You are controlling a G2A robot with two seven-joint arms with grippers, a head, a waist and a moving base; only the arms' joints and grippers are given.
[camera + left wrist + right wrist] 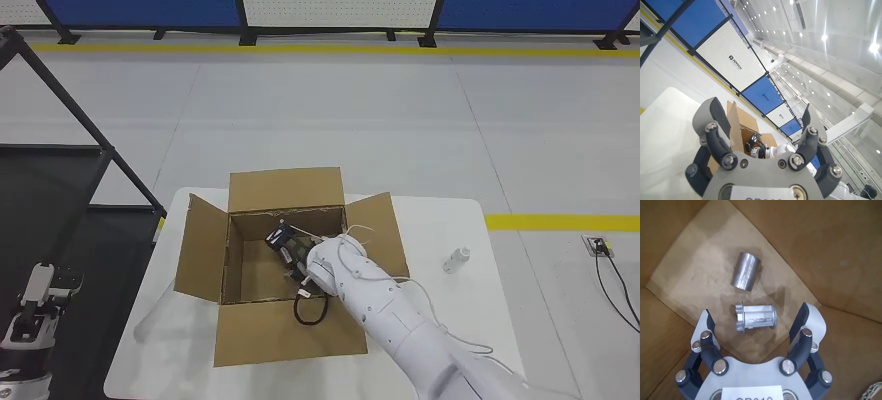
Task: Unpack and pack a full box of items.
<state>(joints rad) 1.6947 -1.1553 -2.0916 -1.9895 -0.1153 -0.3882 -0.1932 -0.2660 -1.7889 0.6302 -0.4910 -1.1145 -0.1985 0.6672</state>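
An open cardboard box [285, 190] stands in the middle of the white table [440, 225]. My right gripper [285, 240] is down inside it. In the right wrist view the right gripper [755, 308] is open just above a ribbed silver cylinder part [757, 319] lying on the box floor [696, 266], the part sitting between the two fingers. A plain metal sleeve [745, 271] lies a little beyond it. My left gripper [761, 104] is open, holds nothing and points upward beside the table's left side [40, 285]; past it stands a flap of the box [734, 121].
A small clear bottle [457, 260] lies on the table to the right of the box. A dark metal frame [90, 170] stands off the table's left edge. The box's four flaps are folded outward.
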